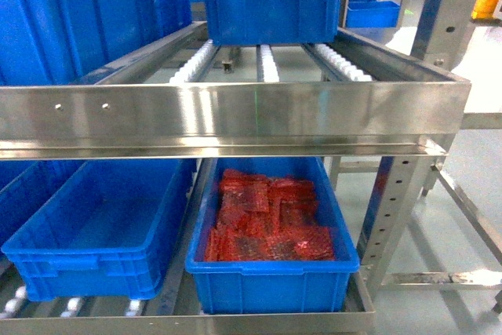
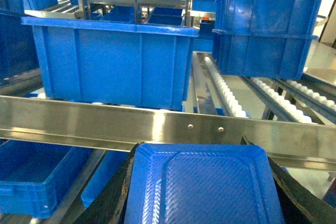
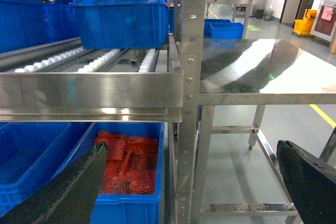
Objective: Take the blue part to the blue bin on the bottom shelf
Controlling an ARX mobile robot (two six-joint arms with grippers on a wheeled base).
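A blue part (image 2: 202,187), flat with a ribbed face, fills the bottom of the left wrist view. My left gripper (image 2: 191,148) is shut on it, a black finger along each side. It hangs in front of the upper rack rail (image 2: 157,124). On the bottom shelf (image 1: 188,323) stand three blue bins: one partly in view on the left, an empty one (image 1: 86,268) in the middle and one (image 1: 271,284) holding red parts (image 1: 267,217) on the right. The empty bin (image 2: 31,177) shows below left of the held part. My right gripper (image 3: 191,148) is open and holds nothing. Neither gripper shows in the head view.
The upper roller shelf (image 1: 235,107) spans over the bottom bins and carries large blue crates (image 1: 271,5). A steel upright (image 3: 191,77) stands right of the red-part bin (image 3: 131,203). Beyond it is a steel-topped table (image 3: 262,72) with low crossbars (image 3: 247,208).
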